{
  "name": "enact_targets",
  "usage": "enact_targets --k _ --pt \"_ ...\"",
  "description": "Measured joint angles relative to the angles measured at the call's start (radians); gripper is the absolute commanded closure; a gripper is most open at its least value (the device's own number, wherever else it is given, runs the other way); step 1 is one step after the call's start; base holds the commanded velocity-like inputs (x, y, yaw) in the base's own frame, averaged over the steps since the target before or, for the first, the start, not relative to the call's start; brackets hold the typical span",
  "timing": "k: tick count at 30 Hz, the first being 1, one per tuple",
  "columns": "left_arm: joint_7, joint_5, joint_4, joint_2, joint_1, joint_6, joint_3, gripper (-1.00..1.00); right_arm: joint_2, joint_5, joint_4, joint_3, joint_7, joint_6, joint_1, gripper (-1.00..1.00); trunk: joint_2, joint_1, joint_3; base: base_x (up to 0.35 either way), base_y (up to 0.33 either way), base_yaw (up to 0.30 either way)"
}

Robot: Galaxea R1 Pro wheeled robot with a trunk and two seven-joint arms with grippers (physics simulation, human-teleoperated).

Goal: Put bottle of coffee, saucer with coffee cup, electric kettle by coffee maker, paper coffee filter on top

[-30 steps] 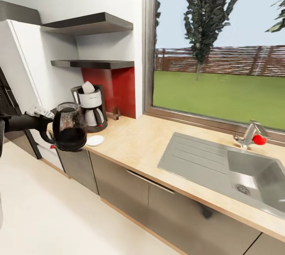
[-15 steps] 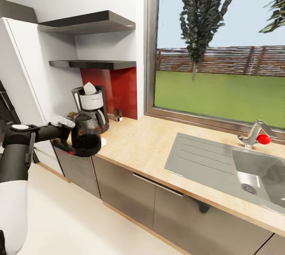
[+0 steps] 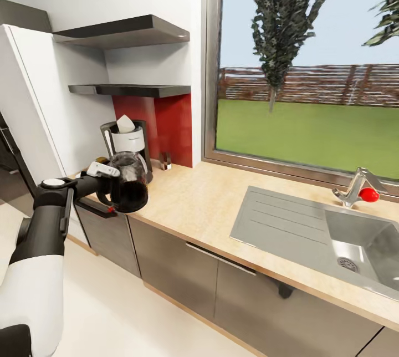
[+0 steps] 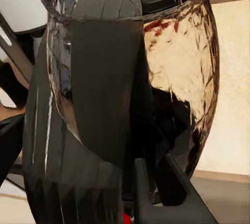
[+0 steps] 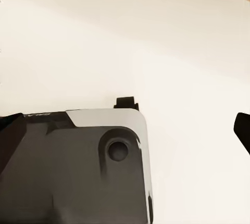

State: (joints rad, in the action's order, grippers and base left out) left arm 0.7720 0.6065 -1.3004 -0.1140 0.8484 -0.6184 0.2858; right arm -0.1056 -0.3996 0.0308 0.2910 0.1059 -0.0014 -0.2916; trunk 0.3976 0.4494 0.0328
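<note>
- The left arm is extended from the near left toward the counter's left end, so that the load is brought over the slab rather than the floor.
- The left gripper is clenched on the black handle of the electric kettle; the rounded glass body is held upright, presumably to keep it level for setting down. In the left wrist view the electric kettle is seen close up, with its red switch at the base.
- The kettle is held at the near left edge of the countertop, just in front of the coffee maker; whether it rests on the slab cannot be told.
- The coffee maker is stood at the far left of the countertop against the red wall panel, with a white paper coffee filter on its top.
- A small thing with a yellow-brown top, judged the bottle of coffee, is stood just left of the machine.
- The kitchen shelf is fixed above, farther back.
- The sink lies well apart at the right.
- The right gripper's state cannot be told from the right wrist view.
</note>
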Motion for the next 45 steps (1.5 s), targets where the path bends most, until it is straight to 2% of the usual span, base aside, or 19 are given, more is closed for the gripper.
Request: enact_targets --k 4,10,17,22,25,45 --pt "-0.02 0.007 -0.001 0.014 0.0 0.002 -0.003 1.0 0.001 -0.001 0.001 -0.001 -0.004 -0.001 0.0 -1.0 0.0 0.0 0.0 0.0 0.0 0.0" --pt "-0.074 0.005 -0.002 0.017 -0.003 0.004 -0.004 1.0 0.002 -0.004 0.002 -0.003 -0.001 -0.001 0.001 -1.0 0.0 0.0 0.0 0.012 0.0 0.0" --pt "-0.078 0.004 0.001 0.028 -0.007 0.004 -0.005 1.0 -0.002 -0.005 0.0 -0.005 0.001 0.0 0.001 -1.0 0.0 0.0 -0.001 0.238 0.094 -0.068" --pt "-0.08 0.001 0.001 0.029 -0.007 0.001 -0.054 1.0 -0.003 -0.005 0.0 -0.005 0.001 0.0 0.001 -1.0 0.0 0.0 -0.003 0.113 0.273 -0.222" --pt "-0.08 0.003 0.002 0.029 -0.007 0.001 -0.065 1.0 -0.003 -0.004 0.0 -0.005 0.001 0.0 0.0 -1.0 0.0 0.0 -0.005 0.017 0.301 -0.237" --pt "-0.075 -0.001 0.001 0.03 -0.019 0.0 -0.068 1.0 -0.005 -0.004 0.0 -0.005 0.001 0.0 0.0 -1.0 0.001 0.0 -0.017 0.001 0.045 -0.239"
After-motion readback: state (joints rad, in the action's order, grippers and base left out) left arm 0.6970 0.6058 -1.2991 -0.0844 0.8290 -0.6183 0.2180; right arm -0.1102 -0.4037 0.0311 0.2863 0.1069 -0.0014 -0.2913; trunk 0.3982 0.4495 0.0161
